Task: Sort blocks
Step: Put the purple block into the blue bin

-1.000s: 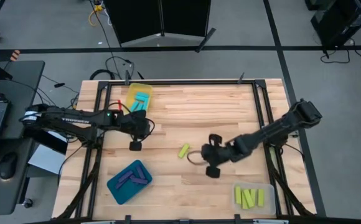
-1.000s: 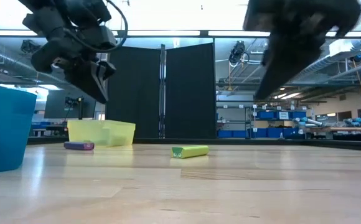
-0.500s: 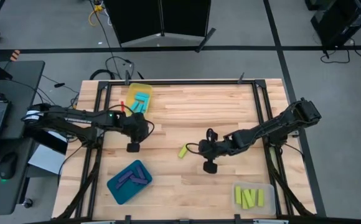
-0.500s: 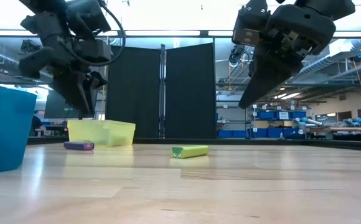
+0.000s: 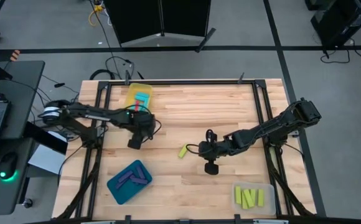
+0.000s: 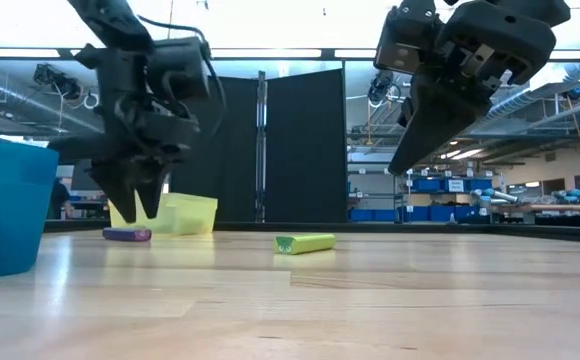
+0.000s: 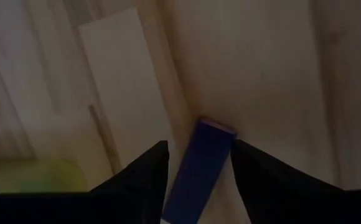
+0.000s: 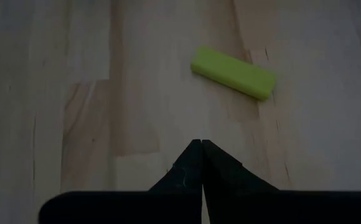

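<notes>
A yellow-green block (image 8: 233, 73) is lying flat on the bare wood near the middle of the table (image 5: 187, 180); a purple block (image 7: 199, 171) is lying on the wood nearer the table's left side, close to the yellow tray (image 5: 129, 92); the left gripper (image 7: 196, 163) is hanging right over that purple block with its fingers released and spread to either side of it, and whether they are touching it cannot be told; in the low view the left gripper (image 6: 137, 190) is pointing down just above the block (image 6: 127, 234); the right gripper (image 8: 201, 149) is hovering just beside the yellow-green block on the side away from the yellow tray, its fingers clenched tip to tip on nothing; more blocks are lying in trays: cyan ones in the yellow tray at the table's far left corner, purple ones in the blue tray (image 5: 119, 188) at the near left edge, yellow-green ones in the clear tray (image 5: 267, 188) at the near right corner.
</notes>
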Controlling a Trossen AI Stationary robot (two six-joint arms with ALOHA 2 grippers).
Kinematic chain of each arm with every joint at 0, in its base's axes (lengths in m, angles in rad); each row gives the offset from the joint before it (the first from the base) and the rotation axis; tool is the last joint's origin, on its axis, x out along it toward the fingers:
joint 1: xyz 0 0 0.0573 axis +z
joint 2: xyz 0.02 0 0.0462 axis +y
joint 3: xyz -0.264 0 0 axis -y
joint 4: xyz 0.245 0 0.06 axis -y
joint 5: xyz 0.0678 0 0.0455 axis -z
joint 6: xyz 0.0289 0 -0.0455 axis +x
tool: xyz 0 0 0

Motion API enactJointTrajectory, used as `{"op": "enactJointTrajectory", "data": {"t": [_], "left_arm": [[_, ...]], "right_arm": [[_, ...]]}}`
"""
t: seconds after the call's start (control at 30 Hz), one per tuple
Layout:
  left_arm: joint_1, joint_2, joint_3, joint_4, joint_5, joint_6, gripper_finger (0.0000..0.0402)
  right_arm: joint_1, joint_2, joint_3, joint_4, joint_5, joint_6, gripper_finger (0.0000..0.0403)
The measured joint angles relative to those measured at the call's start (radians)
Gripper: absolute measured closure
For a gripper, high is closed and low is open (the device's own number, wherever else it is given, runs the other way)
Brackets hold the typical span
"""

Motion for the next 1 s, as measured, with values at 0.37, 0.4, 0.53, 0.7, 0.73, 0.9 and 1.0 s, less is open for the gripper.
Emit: {"op": "enactJointTrajectory", "data": {"t": [0.37, 0.4, 0.53, 0.7, 0.73, 0.9, 1.0], "left_arm": [[0.038, 0.142, 0.026, -0.047, 0.0, 0.056, 0.0218], [0.038, 0.152, 0.026, -0.047, 0.0, 0.056, 0.0218], [0.037, 0.161, 0.026, -0.045, -0.005, 0.056, 0.0222], [0.021, 0.162, 0.024, -0.05, -0.009, 0.055, 0.0264], [0.014, 0.162, 0.029, -0.054, -0.014, 0.056, 0.0278], [-0.035, 0.173, 0.103, -0.137, -0.03, 0.054, 0.0303], [-0.088, 0.169, 0.185, -0.195, -0.033, 0.053, 0.0303]], "right_arm": [[0.016, 0.0, 0.0, 0.0, -0.021, -0.045, 0.0393], [0.017, 0.0, 0.0, 0.0, -0.021, -0.045, 0.0393], [0.017, 0.0, 0.0, -0.001, -0.021, -0.045, 0.0393], [0.017, 0.0, 0.0, -0.001, -0.021, -0.045, 0.0393], [0.017, 0.0, 0.0, 0.0, -0.021, -0.045, 0.0393], [0.017, 0.0, 0.0, -0.003, -0.022, -0.062, 0.0393], [0.017, 0.0, 0.0, -0.016, -0.032, -0.067, 0.0393]]}}
